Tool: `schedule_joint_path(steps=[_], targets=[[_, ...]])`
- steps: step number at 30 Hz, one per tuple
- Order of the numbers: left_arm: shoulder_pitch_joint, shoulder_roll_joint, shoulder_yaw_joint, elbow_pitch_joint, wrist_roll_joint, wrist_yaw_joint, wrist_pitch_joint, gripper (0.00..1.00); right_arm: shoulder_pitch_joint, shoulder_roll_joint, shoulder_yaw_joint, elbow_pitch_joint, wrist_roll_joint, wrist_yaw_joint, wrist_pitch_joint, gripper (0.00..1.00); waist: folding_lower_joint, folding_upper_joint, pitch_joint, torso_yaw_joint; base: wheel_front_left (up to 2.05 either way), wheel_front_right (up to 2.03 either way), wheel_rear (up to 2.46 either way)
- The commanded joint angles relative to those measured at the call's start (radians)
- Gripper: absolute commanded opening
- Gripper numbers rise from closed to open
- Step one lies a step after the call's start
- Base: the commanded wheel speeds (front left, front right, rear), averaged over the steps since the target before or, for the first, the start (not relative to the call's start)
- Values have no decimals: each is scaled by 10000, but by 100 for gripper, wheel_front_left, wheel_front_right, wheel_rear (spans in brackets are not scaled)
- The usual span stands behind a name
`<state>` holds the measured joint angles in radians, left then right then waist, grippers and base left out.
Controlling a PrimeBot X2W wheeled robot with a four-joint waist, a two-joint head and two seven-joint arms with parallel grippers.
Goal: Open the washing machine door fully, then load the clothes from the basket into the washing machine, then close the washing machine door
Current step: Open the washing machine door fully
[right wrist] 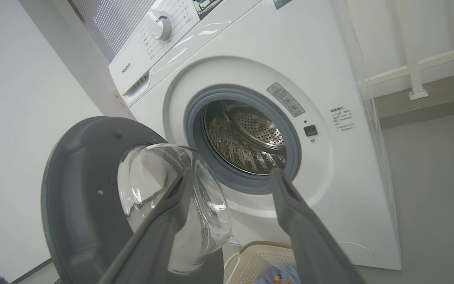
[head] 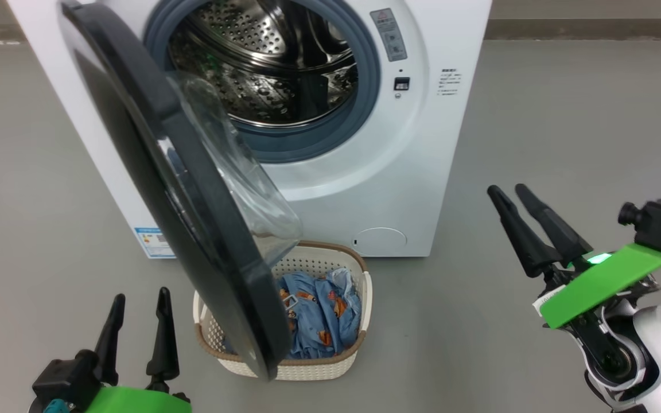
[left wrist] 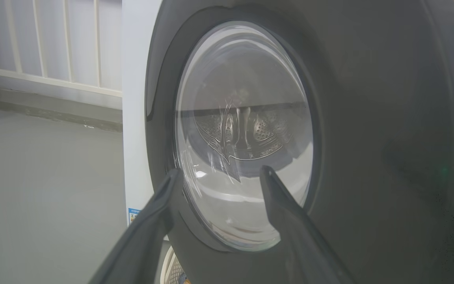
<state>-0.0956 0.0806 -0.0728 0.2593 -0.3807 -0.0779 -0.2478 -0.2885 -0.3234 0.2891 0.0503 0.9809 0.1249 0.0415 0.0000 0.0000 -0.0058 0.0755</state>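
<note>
I have two grippers in play, and neither is holding anything. My left gripper (head: 141,295) hangs low at my left with its two dark fingers spread apart, pointing at the outer face of the washing machine door (head: 135,143). In my left wrist view those fingers (left wrist: 160,213) frame the door's clear glass bowl (left wrist: 242,134) but are not touching it. My right gripper (head: 506,189) is well off to my right over bare grey floor (head: 566,115), its jaws also parted, aimed towards the machine's mouth.

The one washing machine (head: 411,143) stands ahead of me. Its single round door is swung out on its left-hand hinge, standing partway open, with the steel drum (head: 273,63) and the grey gasket (head: 365,86) exposed. I see nothing inside the drum.

One basket (head: 330,255) sits on the floor just in front of the machine, and the door's lower rim overlaps its left side in my head view. The clothes (head: 319,315) lie bunched inside the basket. I cannot tell how many garments there are. One small blue label (head: 150,241) shows low on the machine's front.
</note>
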Motion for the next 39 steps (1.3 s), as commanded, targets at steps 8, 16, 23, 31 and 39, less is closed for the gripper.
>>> schedule_joint_path(steps=[8,16,23,31,39], targets=[[-3,228,256,-464,-79,158,-87,100,698,-403,131,1038,-2495,58,-2202,100,0,0,-55,-454,0,0,0],[18,282,234,-550,-92,199,-92,100,906,1,-410,2094,-4174,58,-2948,100,0,0,-13,-665,0,0,0],[26,312,251,-633,-84,253,-105,100,1040,391,-768,2406,-4972,58,-3027,100,0,0,37,-808,0,0,0],[-12,302,249,-625,-125,282,-115,100,1115,604,-892,2410,-5212,58,-3031,100,0,0,73,-873,0,0,0],[-35,295,232,-591,-138,284,-123,100,1088,586,-939,2383,-5283,58,-3032,100,0,0,73,-837,0,0,0]])
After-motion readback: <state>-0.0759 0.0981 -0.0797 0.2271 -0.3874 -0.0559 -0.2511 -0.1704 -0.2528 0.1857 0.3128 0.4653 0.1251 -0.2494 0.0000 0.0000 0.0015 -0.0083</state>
